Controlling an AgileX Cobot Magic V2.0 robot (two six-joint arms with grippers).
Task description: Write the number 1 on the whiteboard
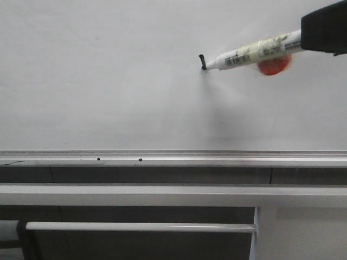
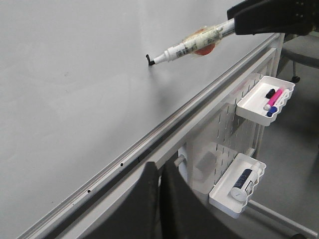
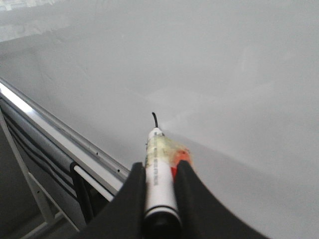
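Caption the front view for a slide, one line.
Right end effector holds a marker tip-down on the whiteboard, with only a short black stroke of the number 1 drawn.

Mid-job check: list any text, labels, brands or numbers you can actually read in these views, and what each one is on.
No text is legible in any view.
Marker pen: barcode and small print on its label, too blurred to read.
Whiteboard: only a short black stroke at the pen tip, the start of the number 1, not yet a full digit.
Pens in the side tray: any markings too small to read.
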